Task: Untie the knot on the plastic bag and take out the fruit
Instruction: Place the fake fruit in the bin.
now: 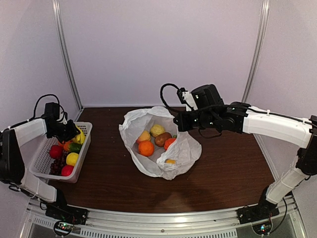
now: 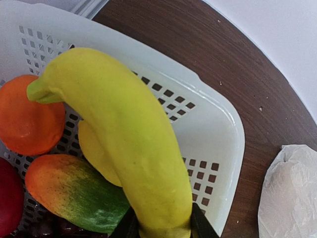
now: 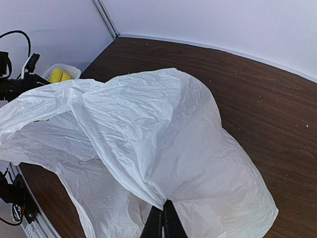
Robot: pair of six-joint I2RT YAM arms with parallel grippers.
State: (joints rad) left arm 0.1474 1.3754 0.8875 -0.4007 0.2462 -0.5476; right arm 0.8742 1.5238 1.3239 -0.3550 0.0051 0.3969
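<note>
Plastic bag [image 1: 188, 148] shows six fruit [image 1: 146, 148]; basket [image 1: 81, 157], two red apples [image 1: 56, 151].

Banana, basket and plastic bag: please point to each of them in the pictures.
banana [image 2: 133, 144], left wrist view, middle of its yellow body
basket [image 2: 218, 119], left wrist view, bare white corner wall
plastic bag [image 3: 163, 144], right wrist view, middle of crinkled side

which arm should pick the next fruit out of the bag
Probably left: the right gripper pinches the plastic bag open; the left gripper only needs to release its banana into the basket.
</note>
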